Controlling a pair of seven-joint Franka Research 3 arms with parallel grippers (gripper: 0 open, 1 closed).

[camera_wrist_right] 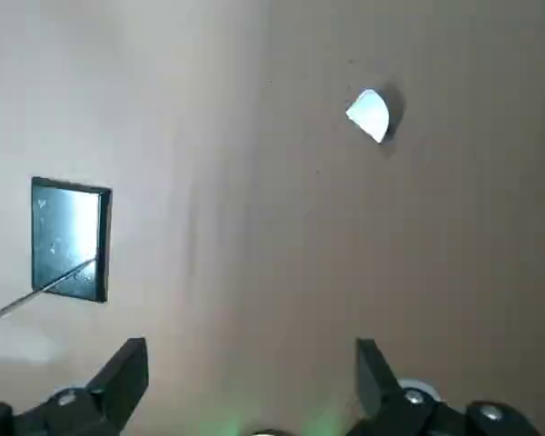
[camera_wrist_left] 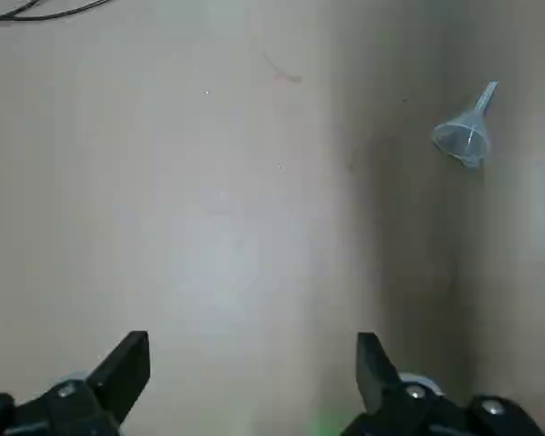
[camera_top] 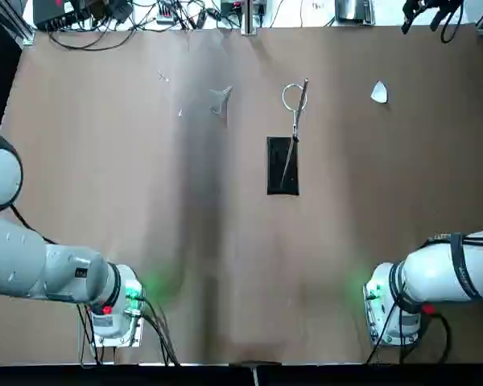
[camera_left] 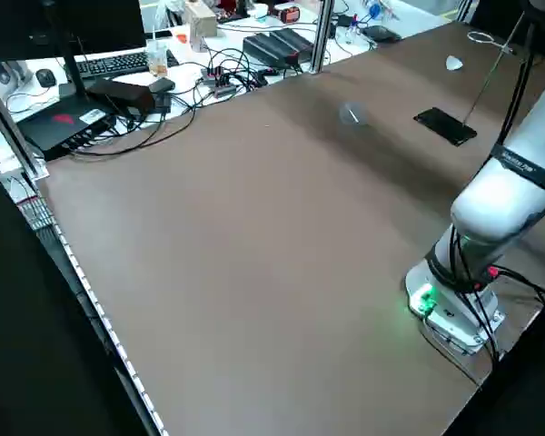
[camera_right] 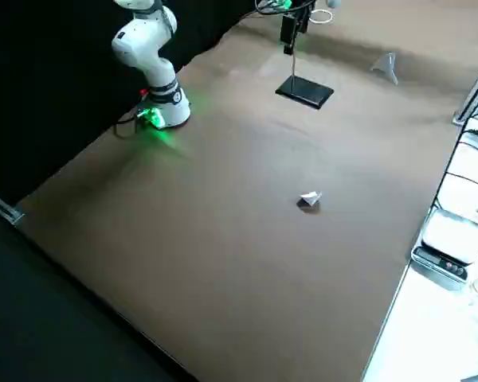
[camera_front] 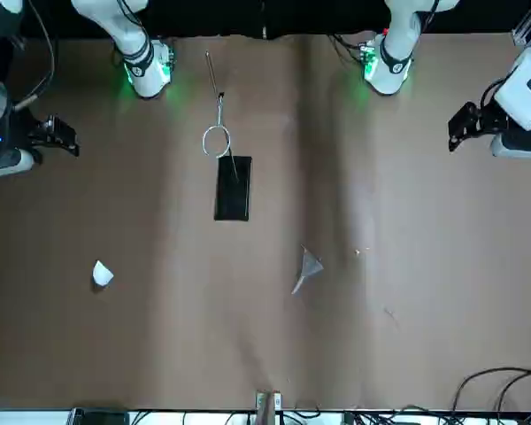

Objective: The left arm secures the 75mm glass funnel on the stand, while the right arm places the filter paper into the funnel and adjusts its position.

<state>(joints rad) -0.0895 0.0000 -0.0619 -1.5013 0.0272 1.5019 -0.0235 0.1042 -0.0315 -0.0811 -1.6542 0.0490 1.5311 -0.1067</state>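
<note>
Clear glass funnel (camera_top: 220,100), a small cone with a thin stem: hard to make out against the brown table (camera_top: 145,185). Lies on its side on the far left part of the table, well apart from everything. Faint in the front view (camera_front: 309,268); plainest in the left wrist view (camera_wrist_left: 464,136), where mouth and stem both show. Only a pale smudge in the left side view (camera_left: 350,114).

Black rectangular base plate with thin metal rod and round wire ring, the stand (camera_top: 282,165): near table centre, toward the far side. The ring (camera_top: 293,97) holds nothing. Right wrist view cuts the rod off at the edge; only the plate (camera_wrist_right: 70,238) and a bit of rod show there.

White folded filter paper (camera_top: 378,92), a rounded cone: flat on the table at the far right, well apart from the stand. Also seen at (camera_wrist_right: 370,115) and (camera_right: 309,199).

Large white left arm (camera_top: 40,265): mostly cut off by the top view's edge, base at the near left. Left gripper (camera_wrist_left: 252,363) hangs high above bare table, jaws spread wide, gripping nothing.

Large white right arm (camera_top: 443,273): likewise cropped, base at near right. Right gripper (camera_wrist_right: 252,368) is raised over the table, jaws released, empty.
</note>
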